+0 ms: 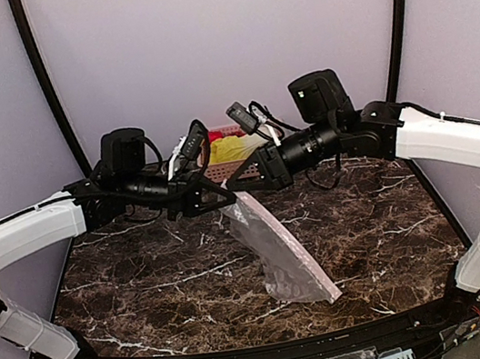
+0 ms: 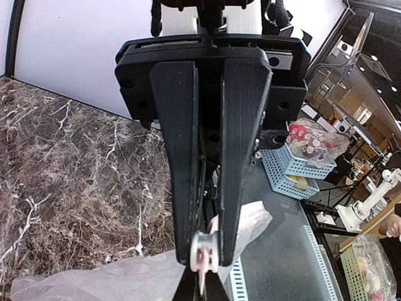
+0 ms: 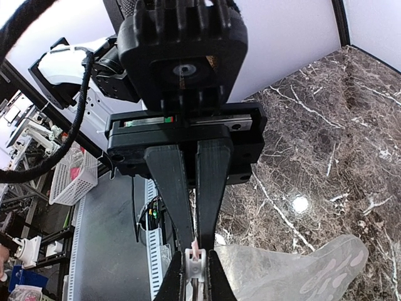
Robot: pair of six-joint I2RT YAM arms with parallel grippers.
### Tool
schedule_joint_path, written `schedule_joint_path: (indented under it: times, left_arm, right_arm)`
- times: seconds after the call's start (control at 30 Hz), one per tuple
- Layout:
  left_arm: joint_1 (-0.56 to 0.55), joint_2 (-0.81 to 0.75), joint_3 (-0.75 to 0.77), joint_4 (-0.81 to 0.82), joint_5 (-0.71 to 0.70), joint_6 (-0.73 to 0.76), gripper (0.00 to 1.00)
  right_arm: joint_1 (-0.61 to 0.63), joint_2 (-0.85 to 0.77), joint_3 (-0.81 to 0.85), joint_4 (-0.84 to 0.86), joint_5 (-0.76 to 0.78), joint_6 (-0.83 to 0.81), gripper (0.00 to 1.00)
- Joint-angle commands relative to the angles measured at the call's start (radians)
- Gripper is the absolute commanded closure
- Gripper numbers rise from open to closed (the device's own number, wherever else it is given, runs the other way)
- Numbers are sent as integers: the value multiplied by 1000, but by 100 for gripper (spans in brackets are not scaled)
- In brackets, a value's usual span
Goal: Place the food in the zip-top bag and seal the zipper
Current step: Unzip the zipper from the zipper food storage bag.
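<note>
Above the desk [image 1: 147, 287] the zip-top bag [image 1: 279, 247] hangs slack, low corner clear of it; the food [image 1: 233, 148] sits in the pink basket [image 1: 219, 173] behind. The left gripper [image 2: 203, 257] and right gripper [image 3: 195, 263] are both clamped tight on its top edge, close together, so I judge the thin film could slip out, or the mouth fail to open.

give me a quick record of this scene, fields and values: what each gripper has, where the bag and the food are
left gripper: shut on the top edge of the zip-top bag
right gripper: shut on the same edge, close beside the left one
bag pose: raised at the gripped end, far end hanging above the table, looks flat
food: cabbage and red piece in the pink basket at the back; none seen in the bag
seal state: cannot tell
</note>
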Motion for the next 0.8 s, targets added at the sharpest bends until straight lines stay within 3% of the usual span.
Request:
schedule_joint_path:
  times: [0.0, 0.47, 0.77]
  left_arm:
    - [41, -53, -15, 62, 1, -32, 99]
    - [68, -57, -16, 84, 26, -53, 99]
    - [77, -77, -27, 65, -45, -28, 99]
  right_arm:
    - [10, -21, -12, -46, -18, -13, 100]
    - [9, -24, -15, -54, -14, -16, 100]
    - [10, -30, -22, -52, -2, -16, 100]
